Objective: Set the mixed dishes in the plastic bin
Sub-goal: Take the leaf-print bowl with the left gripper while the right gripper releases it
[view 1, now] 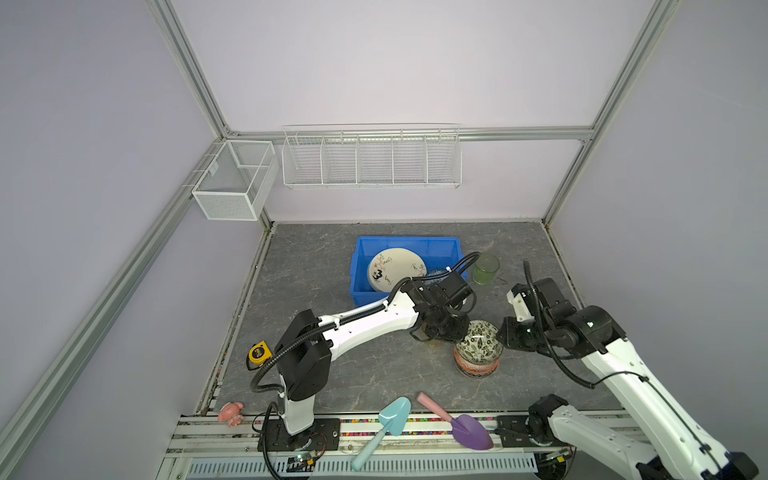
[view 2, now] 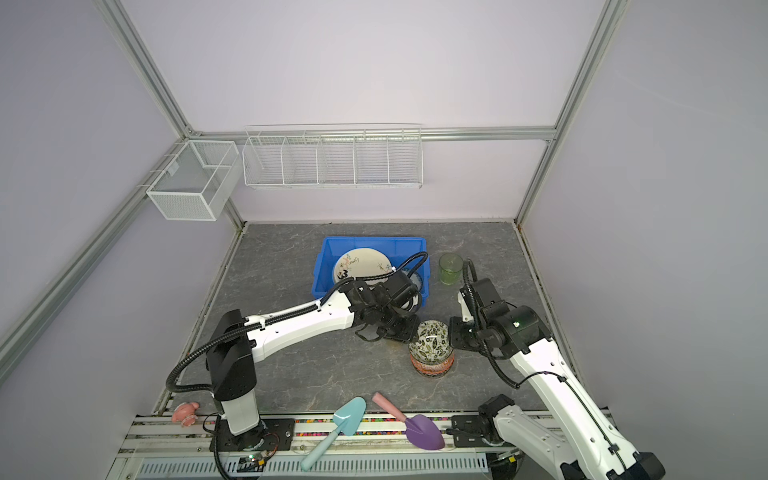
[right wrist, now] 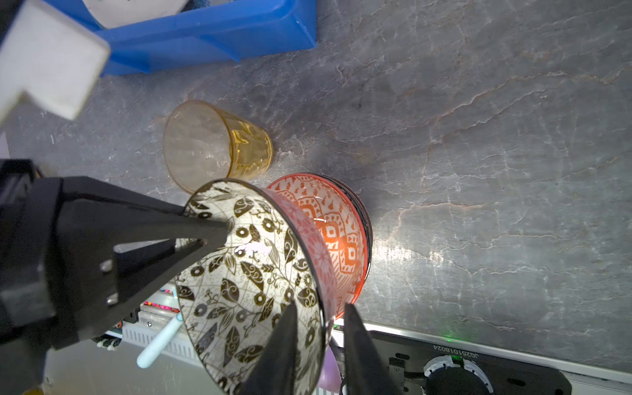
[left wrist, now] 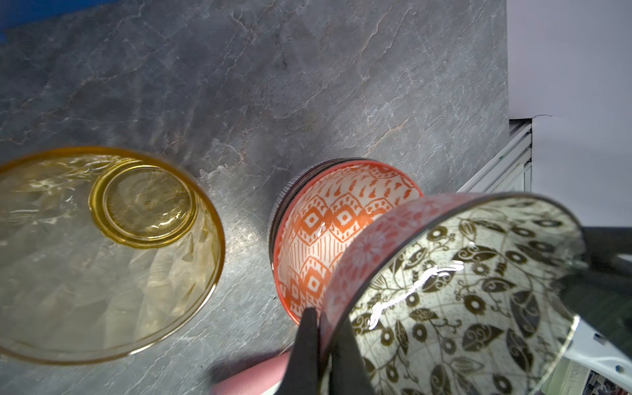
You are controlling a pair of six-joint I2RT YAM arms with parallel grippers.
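The leafy bowl (view 1: 478,340), tilted right of centre in both top views, is pinched at its rim by the closed left gripper (left wrist: 323,335). The rim is straddled by the parted right gripper (right wrist: 321,328). The blue bin (view 1: 357,270) is seen above it, at centre.

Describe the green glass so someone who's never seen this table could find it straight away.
Start at the blue plastic bin at the back of the grey table. Just past its right-hand wall, in both top views, a green glass tumbler stands upright on its own. It is the only green glass; the amber tumbler sits nearer the front, by the bowls.
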